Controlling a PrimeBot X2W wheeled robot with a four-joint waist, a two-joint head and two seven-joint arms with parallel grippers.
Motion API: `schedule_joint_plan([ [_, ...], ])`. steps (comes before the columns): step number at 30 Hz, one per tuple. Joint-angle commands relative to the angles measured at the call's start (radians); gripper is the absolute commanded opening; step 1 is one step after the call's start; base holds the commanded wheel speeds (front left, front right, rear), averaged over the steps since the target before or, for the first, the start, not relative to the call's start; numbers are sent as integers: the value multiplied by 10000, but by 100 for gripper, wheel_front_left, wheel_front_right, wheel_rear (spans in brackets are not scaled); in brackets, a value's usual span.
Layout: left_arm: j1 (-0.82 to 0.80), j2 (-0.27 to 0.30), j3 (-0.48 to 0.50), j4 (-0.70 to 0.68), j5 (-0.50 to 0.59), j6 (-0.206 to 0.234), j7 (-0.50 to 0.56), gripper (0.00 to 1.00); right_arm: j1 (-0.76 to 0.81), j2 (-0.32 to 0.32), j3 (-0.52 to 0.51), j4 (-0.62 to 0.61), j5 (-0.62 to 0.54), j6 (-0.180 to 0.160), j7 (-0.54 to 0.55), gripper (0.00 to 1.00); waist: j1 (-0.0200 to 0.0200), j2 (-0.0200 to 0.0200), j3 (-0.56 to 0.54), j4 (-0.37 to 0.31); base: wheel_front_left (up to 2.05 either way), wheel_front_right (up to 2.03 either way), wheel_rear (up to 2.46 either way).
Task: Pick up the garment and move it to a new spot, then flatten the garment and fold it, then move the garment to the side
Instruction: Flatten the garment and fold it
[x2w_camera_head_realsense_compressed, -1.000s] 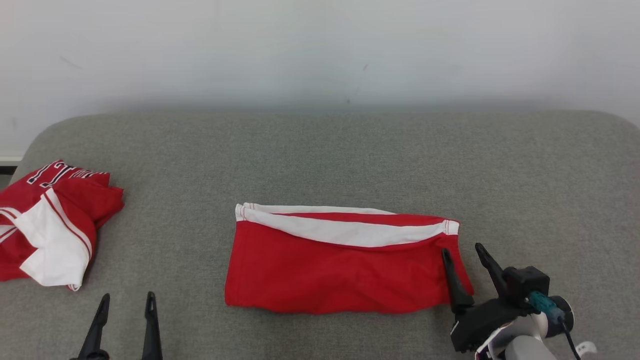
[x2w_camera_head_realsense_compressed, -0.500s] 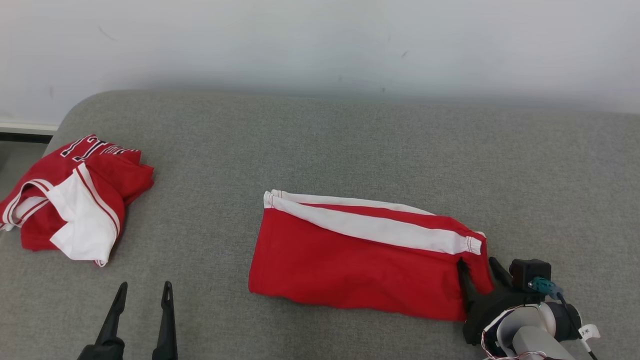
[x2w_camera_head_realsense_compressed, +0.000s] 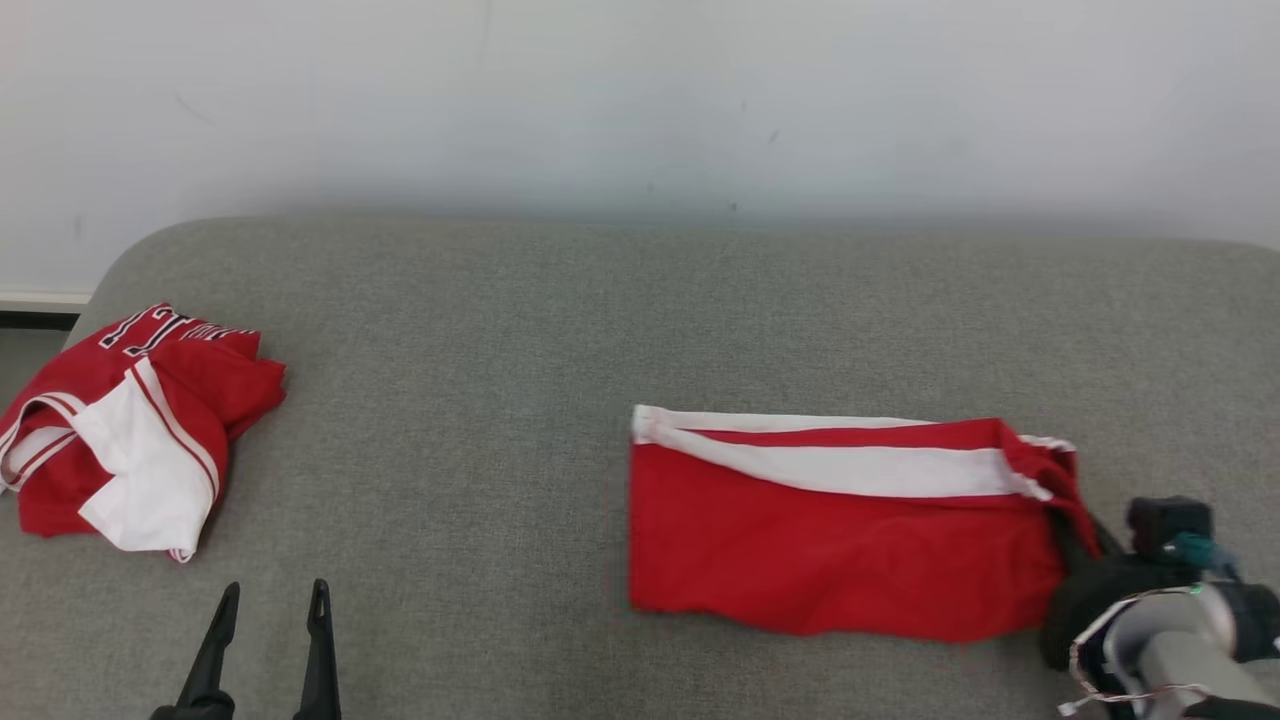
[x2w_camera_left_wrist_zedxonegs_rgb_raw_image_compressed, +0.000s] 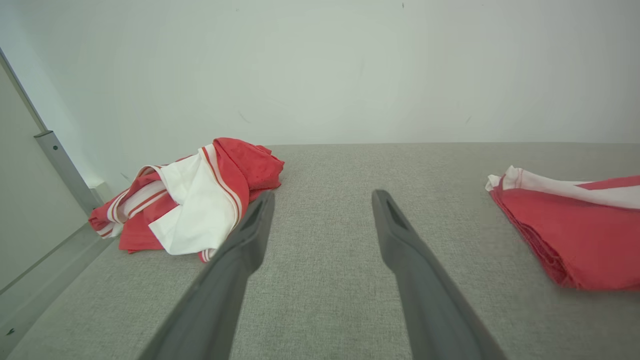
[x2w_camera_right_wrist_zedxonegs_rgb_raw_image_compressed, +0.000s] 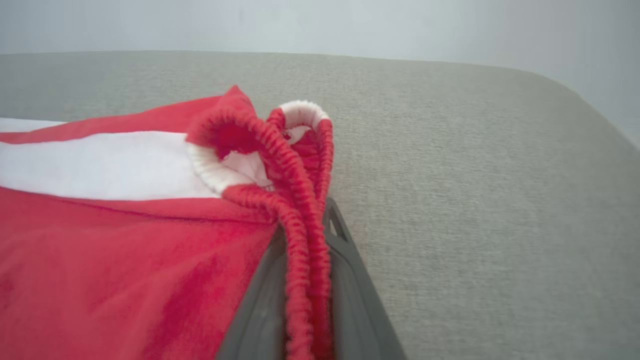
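Jaws of the right gripper (x2w_camera_right_wrist_zedxonegs_rgb_raw_image_compressed: 306, 235) pinch the elastic waistband (x2w_camera_right_wrist_zedxonegs_rgb_raw_image_compressed: 295, 150) at the right end of the folded garment (x2w_camera_head_realsense_compressed: 830, 545), which lies right of centre on the grey surface (x2w_camera_head_realsense_compressed: 480, 330). Soft, light, floppy cloth: that bunched elastic looks like the firmest hold, though a pull may undo the fold. Left gripper (x2w_camera_head_realsense_compressed: 275, 590) jaws stand spread.

The head camera looks forward and down from above the grey padded surface (x2w_camera_head_realsense_compressed: 480, 320), taking in most of it and the pale wall (x2w_camera_head_realsense_compressed: 640, 90) behind. The left wrist camera sits low over that surface, facing the wall along the left gripper (x2w_camera_left_wrist_zedxonegs_rgb_raw_image_compressed: 323, 195) — it shares with the head view the crumpled red jersey (x2w_camera_left_wrist_zedxonegs_rgb_raw_image_compressed: 195, 200) and one end of the folded red garment (x2w_camera_left_wrist_zedxonegs_rgb_raw_image_compressed: 575, 235). The right wrist camera is nearest, close against that garment's gathered edge.
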Motion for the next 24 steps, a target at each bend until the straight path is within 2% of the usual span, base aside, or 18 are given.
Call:
schedule_joint_plan([
  [1,119,-22,71,-54,-1,-65,-33,100,13,-282,64,19,168,-29,1,0,-1,-1,-16,-86,0,0,0],
  [5,169,-50,169,-70,5,-54,-33,100,-50,-771,55,48,991,-29,193,0,-1,-1,-16,-255,0,0,0],
  [8,255,-100,208,-132,46,-31,-33,100,60,-791,351,-404,1842,-29,640,0,-1,-1,-46,-389,0,0,0],
  [17,328,-162,378,-228,70,-32,-31,100,702,-1010,881,-3535,5606,-27,2936,0,-1,-1,24,-674,0,0,0],
  [18,328,-162,378,-228,70,-32,-31,100,702,-1010,881,-3535,5606,-27,2936,0,-1,-1,24,-674,0,0,0],
  [24,131,-209,350,-157,77,-57,-33,100,922,-769,936,-5331,7131,-27,4192,0,-1,-1,157,-690,0,0,0],
])
